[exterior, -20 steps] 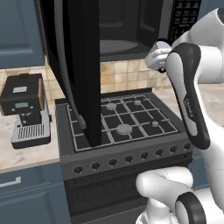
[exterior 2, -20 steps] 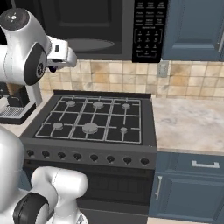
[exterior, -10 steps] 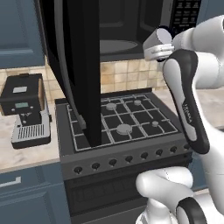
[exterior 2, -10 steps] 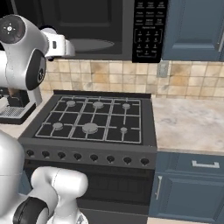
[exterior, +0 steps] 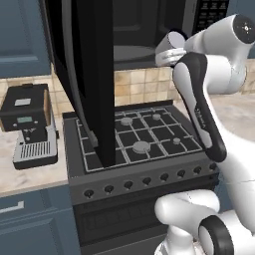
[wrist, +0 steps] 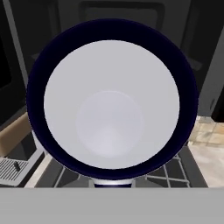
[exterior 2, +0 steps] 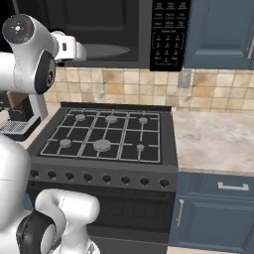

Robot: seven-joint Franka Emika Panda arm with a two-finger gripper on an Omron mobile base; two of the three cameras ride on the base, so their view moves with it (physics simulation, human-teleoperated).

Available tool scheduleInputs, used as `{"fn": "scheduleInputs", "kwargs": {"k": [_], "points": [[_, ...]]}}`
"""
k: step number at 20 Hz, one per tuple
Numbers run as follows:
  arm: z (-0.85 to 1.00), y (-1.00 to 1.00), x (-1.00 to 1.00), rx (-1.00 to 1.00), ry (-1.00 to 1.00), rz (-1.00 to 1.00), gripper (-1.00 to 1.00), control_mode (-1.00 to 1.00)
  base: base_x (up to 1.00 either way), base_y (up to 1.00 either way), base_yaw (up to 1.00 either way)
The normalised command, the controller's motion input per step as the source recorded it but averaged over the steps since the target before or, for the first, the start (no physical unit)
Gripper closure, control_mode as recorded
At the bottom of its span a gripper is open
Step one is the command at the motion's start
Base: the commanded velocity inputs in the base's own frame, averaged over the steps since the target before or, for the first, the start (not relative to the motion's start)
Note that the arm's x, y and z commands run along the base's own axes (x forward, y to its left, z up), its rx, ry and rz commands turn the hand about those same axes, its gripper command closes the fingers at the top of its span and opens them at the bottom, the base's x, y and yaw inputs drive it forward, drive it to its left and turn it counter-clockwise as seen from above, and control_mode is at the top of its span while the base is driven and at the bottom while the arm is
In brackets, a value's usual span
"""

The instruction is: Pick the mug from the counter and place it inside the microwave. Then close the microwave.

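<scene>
Directly before the hand camera we see the small grey-white cylindrical mug (wrist: 111,109), mouth toward the lens, clamped by the closed two-finger gripper (exterior: 167,50) and raised above the black gas stove (exterior: 137,142). Beyond it we see the large black microwave (exterior: 134,30), its wide dark door (exterior: 84,74) swung open.

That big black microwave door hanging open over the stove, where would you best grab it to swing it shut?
Probably the tall free edge of the wide black microwave door, farthest from its hinge, coming from the side of the black-and-silver coffee machine. The door stands swung straight out over the black gas stove, so that edge gives most leverage.
</scene>
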Motion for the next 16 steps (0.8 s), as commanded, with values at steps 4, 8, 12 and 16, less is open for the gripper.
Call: {"fn": "scheduleInputs", "kwargs": {"k": [4,8,12,16], "points": [[0.0,0.13,0.5,-0.04,0.05,0.0,1.0,-1.0,0.0,0.0,0.0],[0.0,0.08,0.43,-0.04,0.03,0.0,1.0,-1.0,0.0,0.0,0.0],[0.0,0.03,0.4,-0.05,0.05,0.0,1.0,-1.0,0.0,0.0,0.0],[0.0,0.01,0.3,-0.04,0.04,0.0,1.0,-1.0,0.0,0.0,0.0]]}}
